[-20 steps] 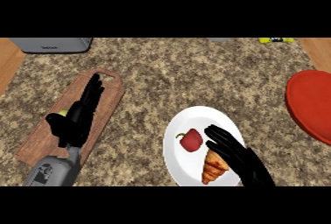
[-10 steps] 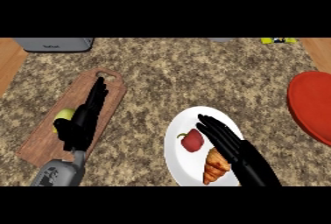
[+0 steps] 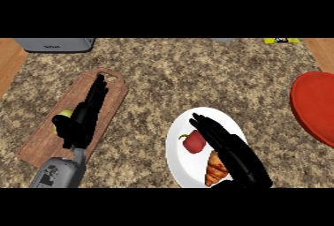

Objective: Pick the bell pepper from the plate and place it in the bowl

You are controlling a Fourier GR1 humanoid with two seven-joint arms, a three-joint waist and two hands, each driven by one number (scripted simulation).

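The right robot hand (image 3: 228, 148) is seen with straight fingers over the white plate (image 3: 179, 165), just beside the red bell pepper (image 3: 194, 142) at its 3 o'clock; nothing is held. The left robot hand (image 3: 85, 117) is opened flat over the wooden cutting board (image 3: 39, 148). The red bowl (image 3: 316, 106) is placed at 3 o'clock on the speckled counter (image 3: 183, 70); no writing can be read.
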